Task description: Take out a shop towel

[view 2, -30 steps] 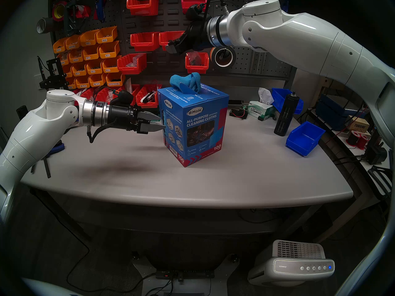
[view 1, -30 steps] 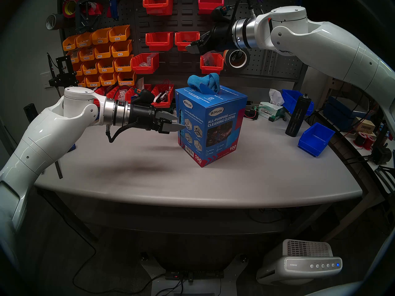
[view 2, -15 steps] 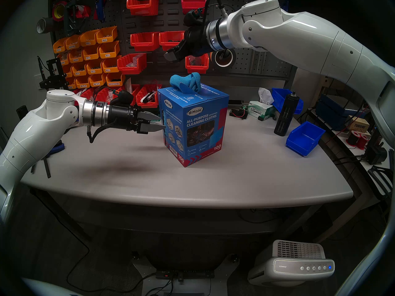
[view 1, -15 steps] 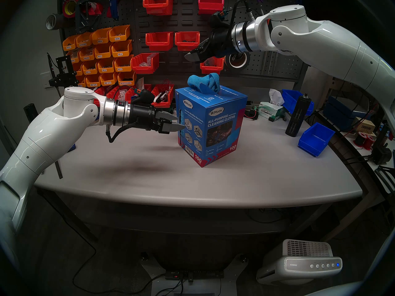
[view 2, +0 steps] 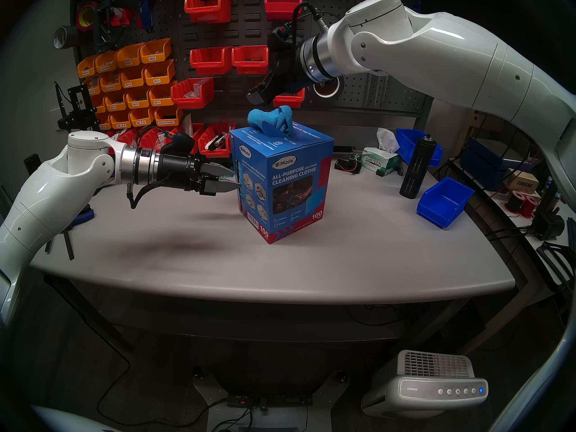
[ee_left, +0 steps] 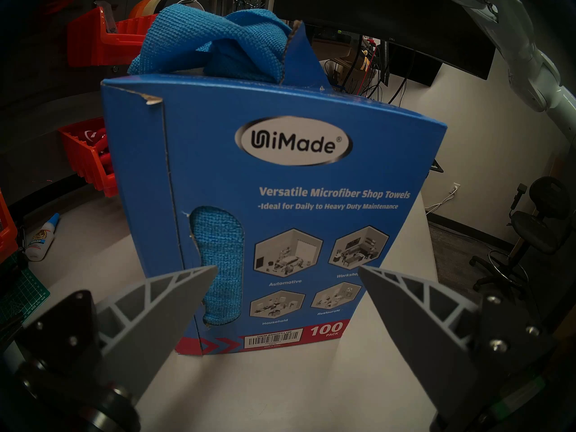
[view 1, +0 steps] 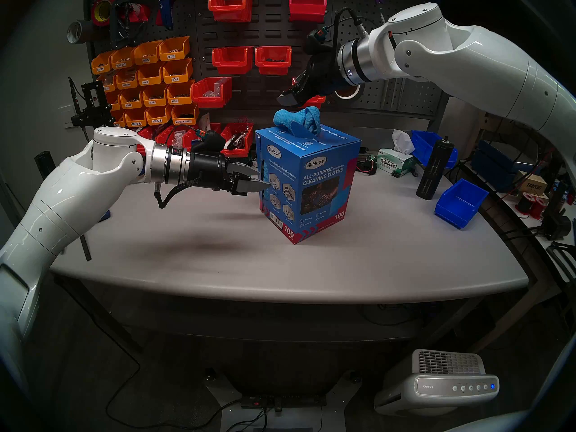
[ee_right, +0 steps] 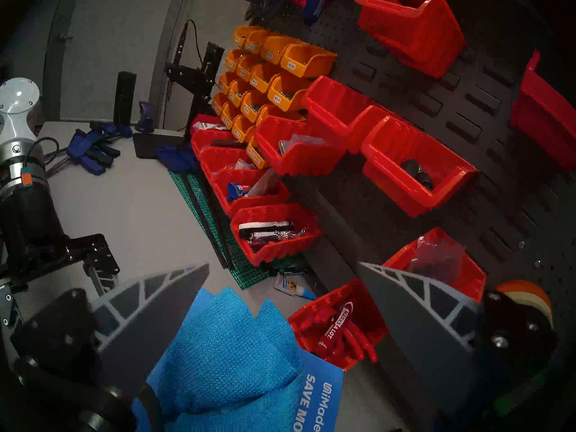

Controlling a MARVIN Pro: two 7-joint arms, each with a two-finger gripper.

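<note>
The sky-blue shop towel (view 1: 297,119) (view 2: 271,119) sticks up in a bunch out of the top of the blue carton (view 1: 311,185) (view 2: 283,185) in the middle of the table. My right gripper (view 1: 288,99) (view 2: 255,96) hangs open just above the towel and tilts down toward it without touching. In the right wrist view the towel (ee_right: 227,344) lies below the open right gripper (ee_right: 282,264). My left gripper (view 1: 263,179) (ee_left: 287,267) is open, level, its tips at the carton's left face (ee_left: 280,203). More blue cloth shows through a torn side slot.
Red bins (view 1: 232,59) and orange bins (view 1: 149,82) hang on the pegboard close behind my right gripper. A Kimtech tissue box (view 1: 394,165), a black cylinder (view 1: 434,169) and a blue bin (view 1: 459,202) stand at the table's right. A glue bottle (ee_left: 42,238) lies behind the carton.
My right gripper has come down and tipped toward the towel, from beside the upper red bins to just above it. The left arm, carton and towel have not moved.
</note>
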